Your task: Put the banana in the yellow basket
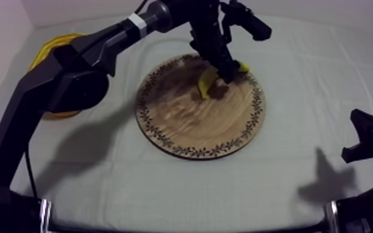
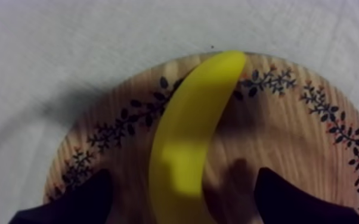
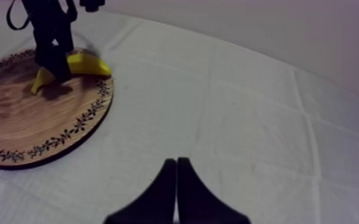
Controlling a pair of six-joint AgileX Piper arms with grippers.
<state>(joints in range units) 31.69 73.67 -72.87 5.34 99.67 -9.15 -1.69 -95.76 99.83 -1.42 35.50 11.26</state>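
The banana (image 2: 188, 137) lies on the wooden board (image 1: 192, 127), close to its far rim. The left gripper (image 1: 227, 73) hangs over it, fingers (image 2: 92, 199) apart on either side, not touching it. The yellow basket (image 1: 45, 51) sits left of the board. The right gripper (image 3: 176, 167) rests above the cloth (image 3: 247, 107), fingers together.

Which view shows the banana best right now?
Left wrist view: the banana lies close up on the wooden board, between the open left hand's fingers. In the top and right wrist views the left hand hides its middle.
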